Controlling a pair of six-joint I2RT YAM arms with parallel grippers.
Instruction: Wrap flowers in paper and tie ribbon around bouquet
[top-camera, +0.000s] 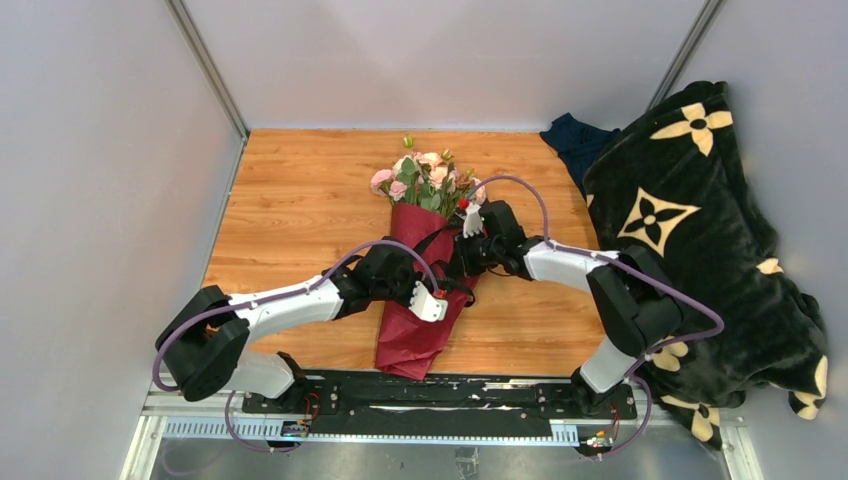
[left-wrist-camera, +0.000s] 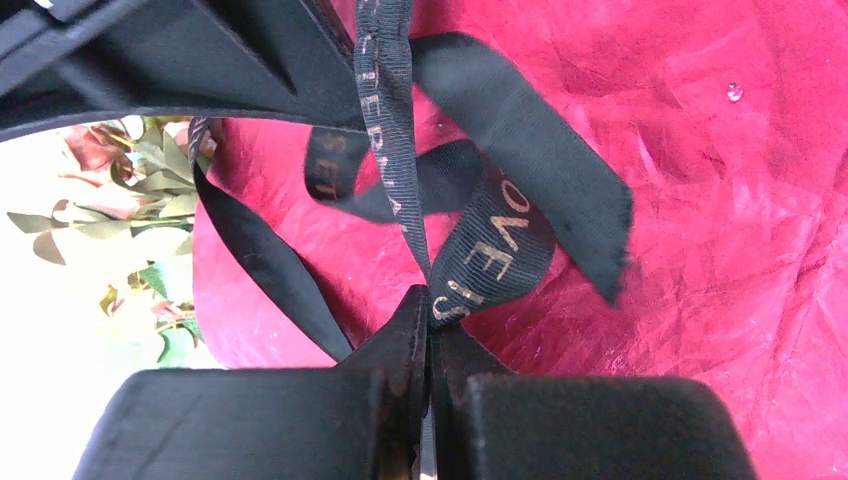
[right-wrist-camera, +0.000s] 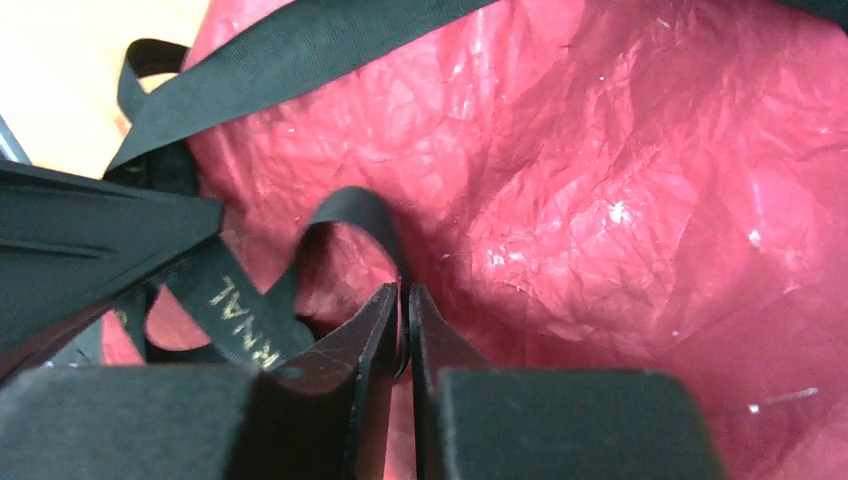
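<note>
So the left gripper (left-wrist-camera: 428, 300) is pinched tight on the lettered black ribbon (left-wrist-camera: 497, 240), the right gripper (right-wrist-camera: 403, 292) is nearly closed on a ribbon loop, and the bouquet (top-camera: 408, 340) has its crinkly red paper (right-wrist-camera: 620, 200) just beyond both sets of tips.

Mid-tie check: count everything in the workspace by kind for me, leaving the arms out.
Wrapped bouquets: 1, pink and cream roses in a dark red paper cone
Ribbons: 1, narrow black lettered ribbon
Cloths: 2, black blanket with cream flower motifs and dark navy cloth
Total: 4
</note>
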